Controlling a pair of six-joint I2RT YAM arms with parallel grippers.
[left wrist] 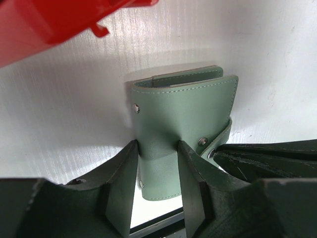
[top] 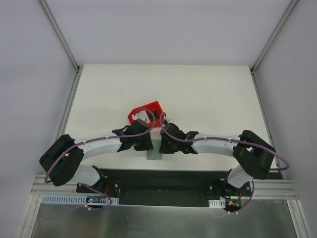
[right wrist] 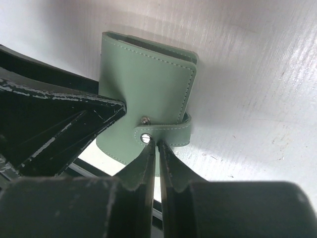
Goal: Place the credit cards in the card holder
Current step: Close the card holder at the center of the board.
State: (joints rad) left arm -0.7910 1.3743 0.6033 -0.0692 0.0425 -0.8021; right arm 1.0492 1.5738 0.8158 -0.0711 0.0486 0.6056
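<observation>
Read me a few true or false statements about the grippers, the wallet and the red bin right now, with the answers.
1. The left gripper clamps the card holder between its fingers. True.
2. The right gripper stands wide open. False: its fingers are nearly together, pinching the card holder's strap.
3. A red bin sits on the table beyond the card holder. True.
4. The card holder lies spread open, pockets showing. False: it is folded, its green outside showing.

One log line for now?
left gripper: shut on card holder | right gripper: shut on snap strap | credit cards: unseen
</observation>
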